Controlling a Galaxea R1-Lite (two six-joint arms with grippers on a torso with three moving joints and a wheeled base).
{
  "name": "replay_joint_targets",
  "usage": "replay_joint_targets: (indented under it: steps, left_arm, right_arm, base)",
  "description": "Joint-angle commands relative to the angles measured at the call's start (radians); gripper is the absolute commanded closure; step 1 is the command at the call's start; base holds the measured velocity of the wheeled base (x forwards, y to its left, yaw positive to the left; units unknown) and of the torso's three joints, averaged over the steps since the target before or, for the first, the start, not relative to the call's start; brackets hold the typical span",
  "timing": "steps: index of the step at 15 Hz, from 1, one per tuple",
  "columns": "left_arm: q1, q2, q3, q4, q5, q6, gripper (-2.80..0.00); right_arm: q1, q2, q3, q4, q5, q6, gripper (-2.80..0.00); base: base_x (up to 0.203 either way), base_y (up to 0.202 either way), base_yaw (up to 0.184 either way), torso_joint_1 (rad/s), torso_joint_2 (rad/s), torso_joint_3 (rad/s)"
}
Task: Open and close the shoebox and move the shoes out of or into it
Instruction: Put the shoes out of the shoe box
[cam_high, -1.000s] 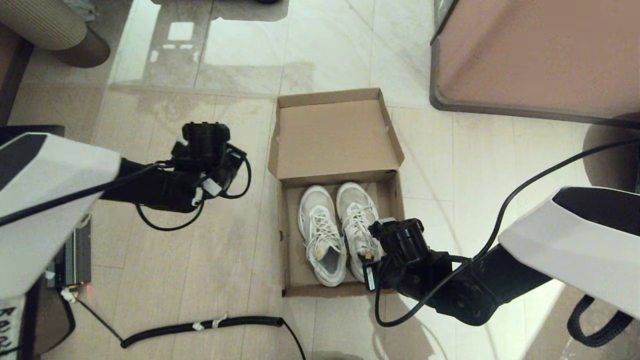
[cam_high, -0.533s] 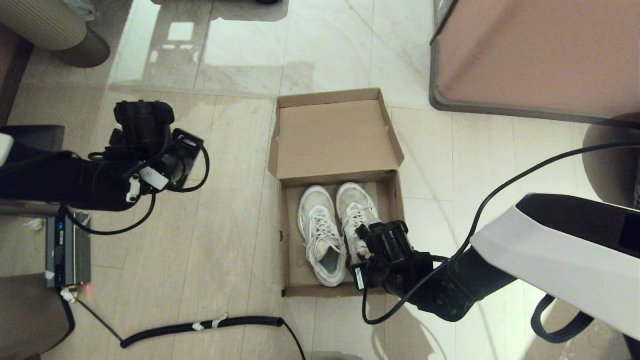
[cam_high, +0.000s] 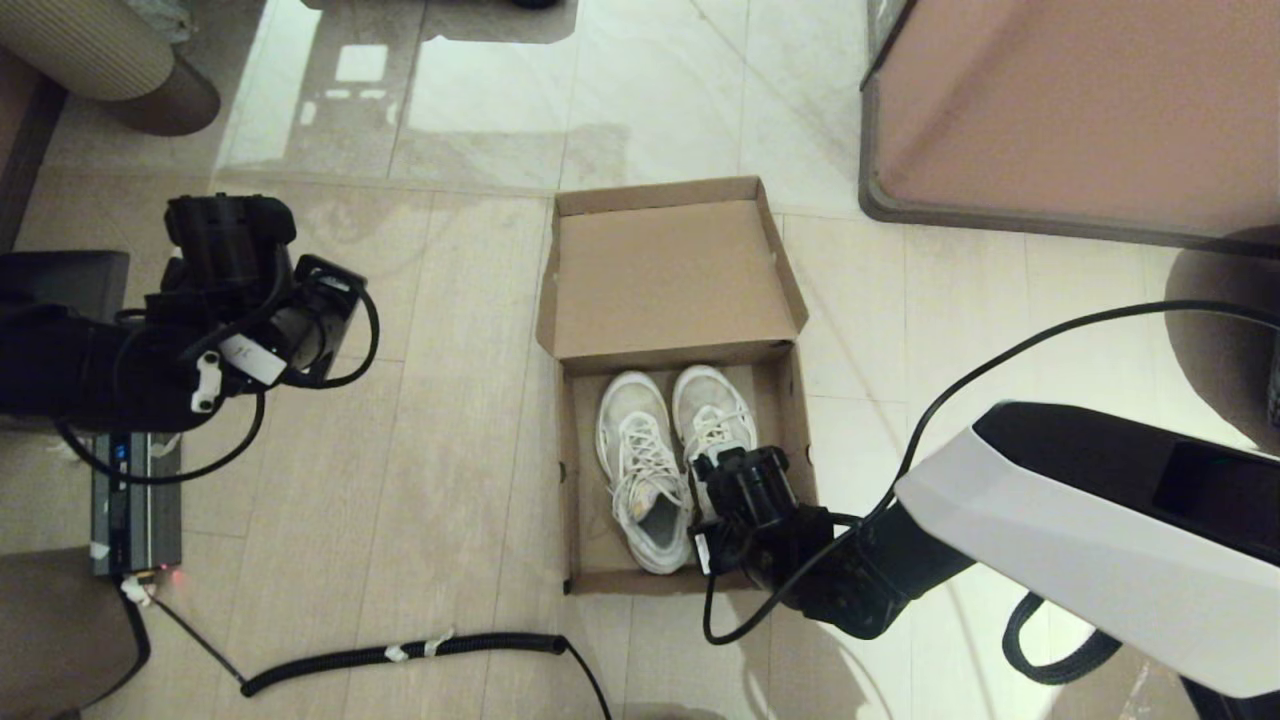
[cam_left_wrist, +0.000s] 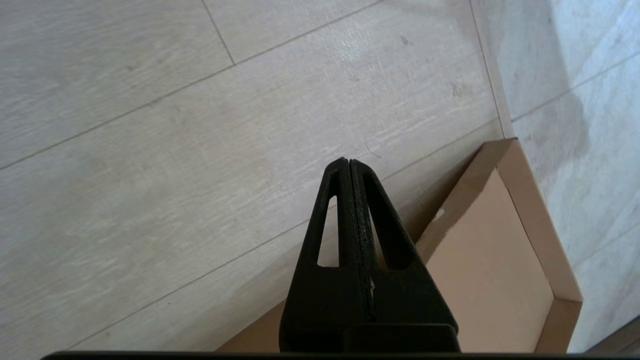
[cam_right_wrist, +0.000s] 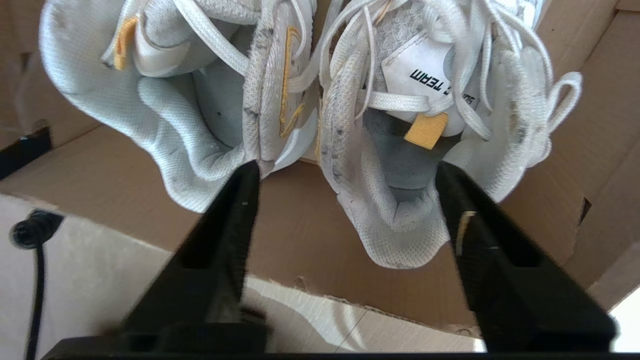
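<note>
Shoes (cam_right_wrist: 310, 100) boxed, right gripper (cam_right_wrist: 347, 185) now spread

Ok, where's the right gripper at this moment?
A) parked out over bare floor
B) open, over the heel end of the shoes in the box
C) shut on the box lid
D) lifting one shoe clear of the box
B: the right gripper stands open over the heels of the shoes, which lie in the shoebox.

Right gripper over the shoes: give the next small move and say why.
Probably lower the right gripper a little and close. Its open fingers straddle the heel of one of the shoes in the open shoebox, gripping nothing yet. The left gripper is shut, off aside.
</note>
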Motion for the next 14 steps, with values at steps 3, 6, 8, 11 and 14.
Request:
replay_joint_targets:
  steps: [3,6,8,11,14]
  left_arm:
    - [0.010,-0.011,0.008,-0.003,0.002,-0.006,0.00]
    - [0.011,-0.009,0.010,-0.001,0.002,-0.006,0.00]
    - [0.012,-0.011,0.024,-0.003,0.002,-0.006,0.00]
    - [0.011,-0.012,0.031,-0.004,0.002,-0.006,0.00]
    - [0.012,-0.017,0.036,-0.003,0.002,-0.006,0.00]
  right_arm:
    - [-0.008,0.021,-0.013,-0.004,-0.007,0.002,-2.80]
    - [-0.008,0.021,-0.050,-0.004,-0.007,0.002,-2.80]
    - [-0.016,-0.003,-0.039,-0.004,-0.007,0.002,-2.80]
    - [-0.017,-0.005,-0.032,-0.002,-0.017,0.002,-2.80]
    - [-0.029,-0.031,0.022,0.006,-0.049,-0.019,-2.80]
  base:
    - [0.000,0.000,0.000,0.000,0.00,0.000]
    - [0.000,0.000,0.000,0.000,0.00,0.000]
    - [0.000,0.000,0.000,0.000,0.00,0.000]
    - [0.000,0.000,0.000,0.000,0.00,0.000]
    - [0.000,0.000,0.000,0.000,0.00,0.000]
